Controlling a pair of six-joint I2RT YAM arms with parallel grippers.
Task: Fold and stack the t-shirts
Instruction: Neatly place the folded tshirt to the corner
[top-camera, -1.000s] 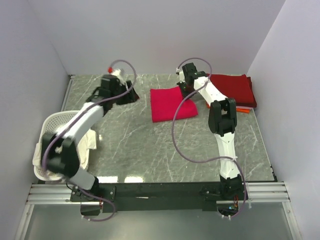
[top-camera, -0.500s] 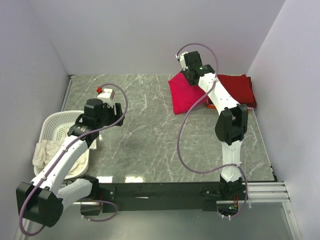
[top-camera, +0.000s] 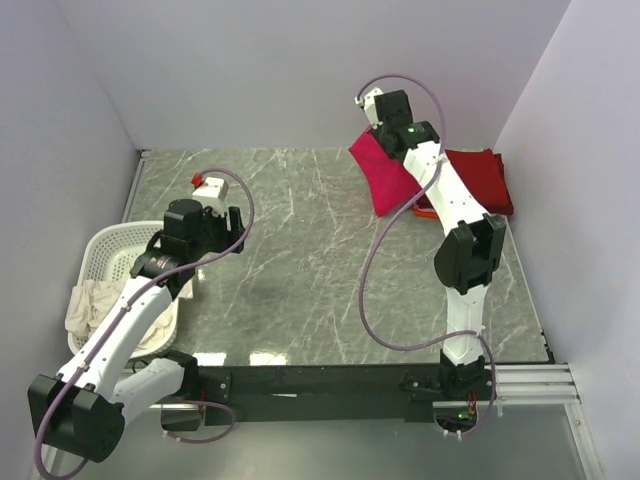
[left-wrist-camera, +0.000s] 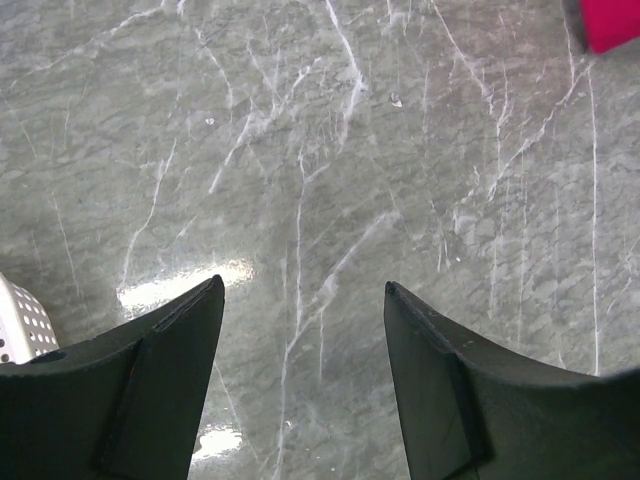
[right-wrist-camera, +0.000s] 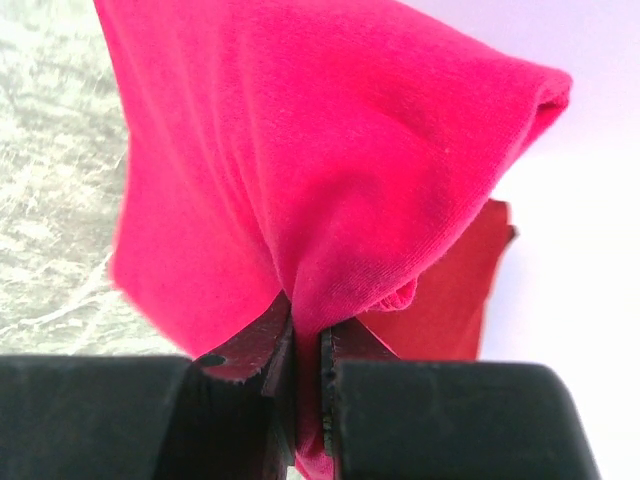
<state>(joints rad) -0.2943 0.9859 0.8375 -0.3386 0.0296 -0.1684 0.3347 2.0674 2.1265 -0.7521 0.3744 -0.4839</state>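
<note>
My right gripper (top-camera: 383, 128) is shut on the folded bright crimson t-shirt (top-camera: 383, 176) and holds it in the air at the back of the table, the cloth hanging just left of the stack. In the right wrist view the jaws (right-wrist-camera: 305, 325) pinch a fold of the crimson t-shirt (right-wrist-camera: 300, 150). The dark maroon t-shirt (top-camera: 481, 180) lies folded at the back right on an orange one (top-camera: 484, 218); the maroon also shows in the right wrist view (right-wrist-camera: 450, 300). My left gripper (top-camera: 236, 232) is open and empty above bare table (left-wrist-camera: 302, 285).
A white slotted laundry basket (top-camera: 108, 247) stands at the left edge with cream-white cloth (top-camera: 88, 300) hanging over its near side. Its corner shows in the left wrist view (left-wrist-camera: 15, 330). Walls close in the table at the back, left and right.
My right gripper has lifted the crimson t-shirt off the table and carried it right, towards the maroon stack. My left arm has drawn back from the far side to near the basket.
</note>
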